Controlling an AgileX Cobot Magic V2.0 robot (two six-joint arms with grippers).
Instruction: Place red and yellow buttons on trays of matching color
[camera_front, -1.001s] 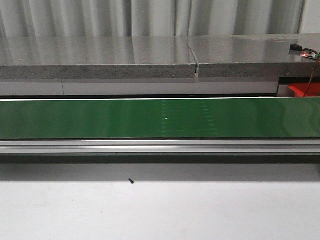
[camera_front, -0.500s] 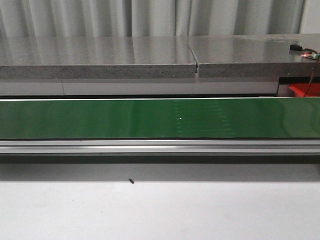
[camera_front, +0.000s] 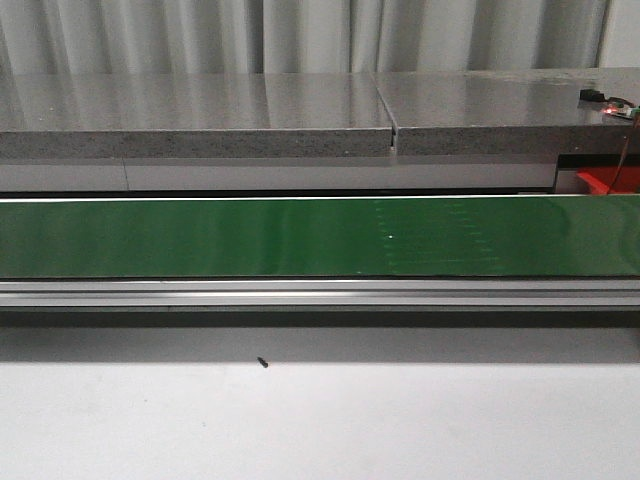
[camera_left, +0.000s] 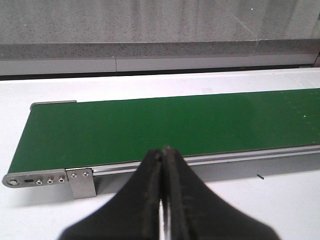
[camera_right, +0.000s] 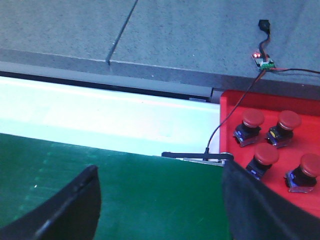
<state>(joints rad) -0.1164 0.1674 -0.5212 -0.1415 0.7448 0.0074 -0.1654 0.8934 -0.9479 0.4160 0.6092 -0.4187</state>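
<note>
- Buttons: none show in the front view. The green conveyor belt (camera_front: 200, 238) runs bare across the frame, with a grey stone surface (camera_front: 200, 105) behind it and a white surface (camera_front: 400, 420) in front. Only a corner of the red tray (camera_front: 603, 181) peeks in at the far right. Neither claw appears here.
- Left wrist view: the left claw (camera_left: 163, 156) has its fingers pressed together with nothing between them. It hangs over the near edge of the belt (camera_left: 165, 125), close to the belt's roller end. No button lies ahead of it.
- Right wrist view: the right claw (camera_right: 160, 200) is spread wide and empty, over the belt (camera_right: 150, 190). Just beyond its right finger (camera_right: 255, 200) sits the red tray (camera_right: 240, 100), with four red buttons (camera_right: 252, 120) already standing in it. A thin black cable (camera_right: 225, 120) crosses the tray rim.
- Judgement: the right claw is moving back up and away from the tray. To do it well, lift the right claw clear, then hold both claws steady above the belt, and part the left one before any button arrives.
</note>
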